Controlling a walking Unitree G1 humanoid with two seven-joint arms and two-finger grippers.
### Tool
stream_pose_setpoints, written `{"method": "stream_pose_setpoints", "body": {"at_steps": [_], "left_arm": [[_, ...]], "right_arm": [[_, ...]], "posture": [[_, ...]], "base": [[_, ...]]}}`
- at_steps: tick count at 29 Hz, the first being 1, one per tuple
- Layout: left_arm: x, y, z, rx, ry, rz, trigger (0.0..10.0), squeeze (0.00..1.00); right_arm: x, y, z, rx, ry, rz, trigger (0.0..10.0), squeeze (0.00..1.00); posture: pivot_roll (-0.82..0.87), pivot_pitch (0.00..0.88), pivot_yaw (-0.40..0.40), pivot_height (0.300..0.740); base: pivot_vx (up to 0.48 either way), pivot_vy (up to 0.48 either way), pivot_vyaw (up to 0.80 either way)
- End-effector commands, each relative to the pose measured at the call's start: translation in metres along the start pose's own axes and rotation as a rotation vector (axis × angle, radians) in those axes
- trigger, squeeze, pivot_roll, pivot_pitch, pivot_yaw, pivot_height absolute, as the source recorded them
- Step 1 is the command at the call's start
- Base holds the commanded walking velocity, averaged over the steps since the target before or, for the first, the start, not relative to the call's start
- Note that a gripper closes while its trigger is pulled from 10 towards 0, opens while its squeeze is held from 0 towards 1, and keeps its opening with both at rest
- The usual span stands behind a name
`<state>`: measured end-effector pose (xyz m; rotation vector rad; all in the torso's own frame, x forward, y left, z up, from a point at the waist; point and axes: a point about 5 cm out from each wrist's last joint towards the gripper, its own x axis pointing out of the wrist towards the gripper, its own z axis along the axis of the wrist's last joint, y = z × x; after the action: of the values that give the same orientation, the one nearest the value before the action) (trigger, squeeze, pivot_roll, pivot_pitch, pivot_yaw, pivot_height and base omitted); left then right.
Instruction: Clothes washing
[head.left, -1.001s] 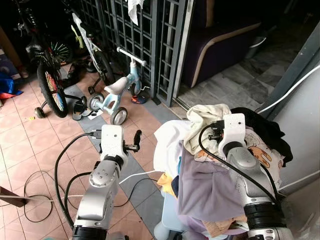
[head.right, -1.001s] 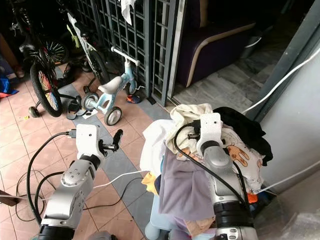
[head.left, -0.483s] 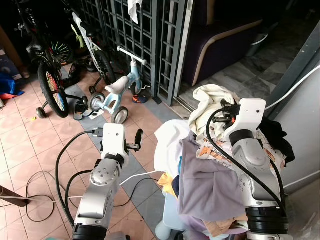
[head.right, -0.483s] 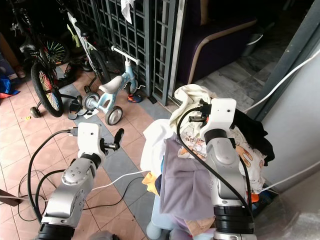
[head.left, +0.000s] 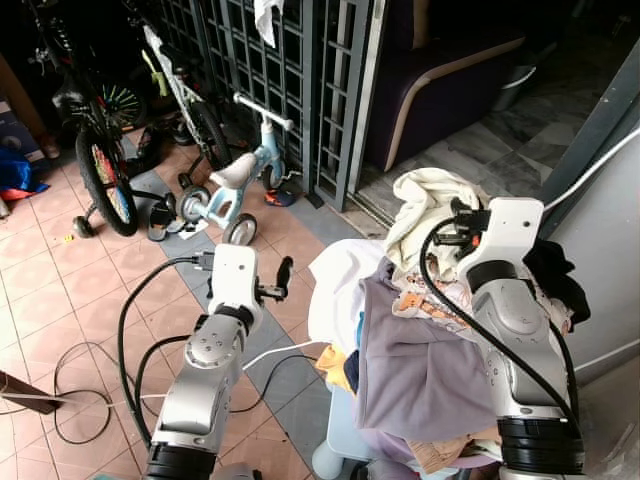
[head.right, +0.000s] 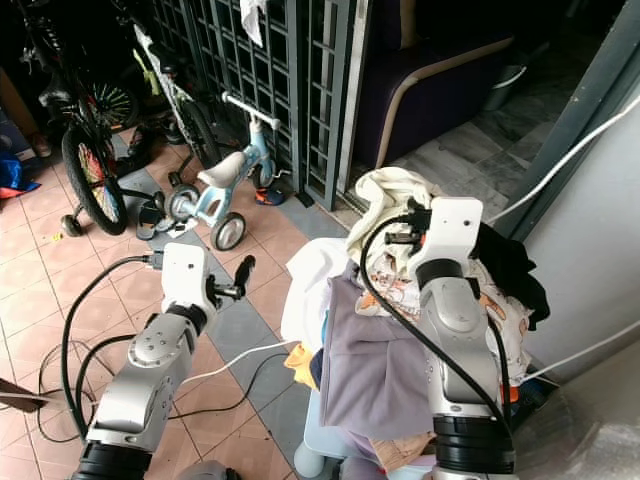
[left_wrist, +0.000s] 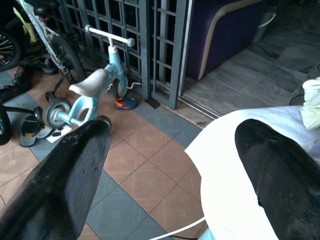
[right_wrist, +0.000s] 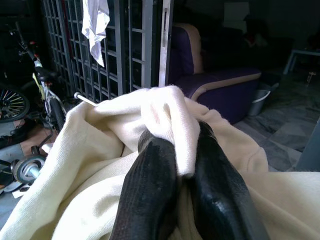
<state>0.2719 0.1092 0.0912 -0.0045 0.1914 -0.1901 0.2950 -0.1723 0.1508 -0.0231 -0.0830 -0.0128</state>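
Right wrist view says it all: the right hand (right_wrist: 172, 165) is pinching a fold of the cream garment (head.left: 420, 200), and since a second ago it's hauled it up off the laundry pile (head.left: 420, 350) a bit. So the pickup looks good. Left hand (head.left: 283, 272) hangs spread beside the pile, holding nothing.

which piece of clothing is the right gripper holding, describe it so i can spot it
Start at the heaped laundry pile low in the head views, on the robot's right. At its top the right gripper is shut on a cream knitted garment, lifted above the rest. Unlike the flat lilac cloth and black garment beside it, it is pale yellow and bunched.
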Motion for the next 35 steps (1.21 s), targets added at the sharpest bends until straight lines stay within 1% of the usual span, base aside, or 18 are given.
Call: {"method": "stream_pose_setpoints", "body": {"at_steps": [1, 8, 18, 35], "left_arm": [[0.0013, 0.0010, -0.0006, 0.008, 0.003, 0.006, 10.0, 0.00], [0.0019, 0.0009, -0.0005, 0.003, 0.002, 0.008, 10.0, 0.00], [0.0030, 0.0010, 0.0001, -0.001, -0.001, 0.005, 10.0, 0.00], [0.0030, 0.0016, 0.0016, -0.020, -0.013, 0.008, 10.0, 0.00]], "right_arm": [[0.0039, 0.0018, 0.0052, -0.007, -0.016, 0.009, 10.0, 0.00], [0.0056, 0.0009, 0.0050, -0.009, -0.012, 0.008, 10.0, 0.00], [0.0026, 0.0021, 0.0002, -0.006, 0.003, 0.013, 10.0, 0.00], [0.0034, 0.0053, -0.0032, -0.002, 0.011, 0.029, 10.0, 0.00]], "posture": [[-0.05, 0.000, -0.001, 0.740], [-0.05, 0.000, -0.001, 0.740], [-0.05, 0.000, 0.003, 0.740], [-0.05, 0.000, 0.004, 0.740]], "base": [[0.000, -0.289, 0.00], [0.000, -0.291, 0.00], [0.000, -0.288, 0.00], [0.000, 0.000, 0.00]]}}
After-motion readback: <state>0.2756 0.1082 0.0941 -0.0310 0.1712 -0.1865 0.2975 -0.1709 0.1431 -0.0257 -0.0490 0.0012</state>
